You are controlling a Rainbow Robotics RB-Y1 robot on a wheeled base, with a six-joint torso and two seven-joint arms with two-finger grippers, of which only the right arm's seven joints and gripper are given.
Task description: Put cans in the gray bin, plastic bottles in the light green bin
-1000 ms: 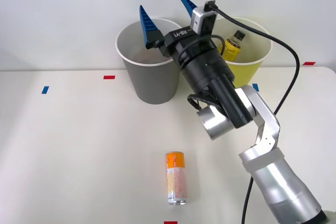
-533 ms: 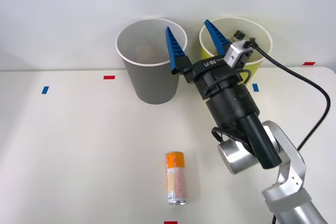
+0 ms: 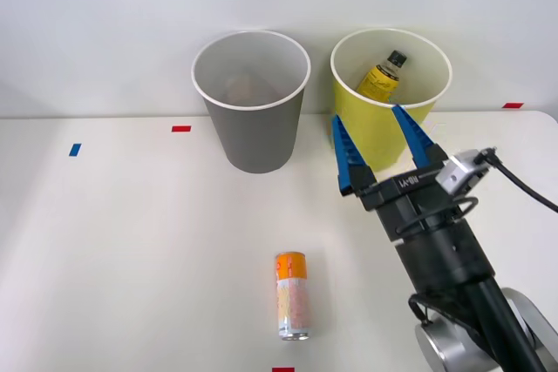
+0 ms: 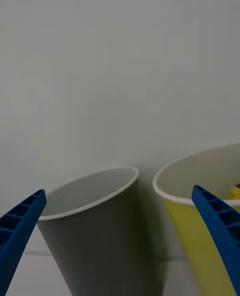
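An orange-topped can [image 3: 294, 295] with a pale speckled body lies on the white table, near the front edge. The gray bin [image 3: 257, 141] stands at the back, with a dim reddish shape [image 3: 238, 89] inside that I cannot identify. Beside it on the right stands the light green bin [image 3: 380, 138], holding a yellow-labelled plastic bottle [image 3: 384, 76] with a black cap. My right gripper [image 3: 366, 117] is open and empty, raised in front of the light green bin, right of and behind the can. The wrist view faces the gray bin [image 4: 100, 226] and the light green bin [image 4: 200, 241] between the fingers [image 4: 20, 236].
Red tape marks [image 3: 180, 128] and a blue one [image 3: 75, 149] lie on the table near the back; another red mark [image 3: 283, 370] sits at the front edge. A plain white wall [image 3: 105, 23] rises behind the bins. The table's left half [image 3: 131, 241] is bare.
My right gripper has drawn back from over the gray bin's rim toward the front right, staying open. The can on the table and the bottle have not moved.
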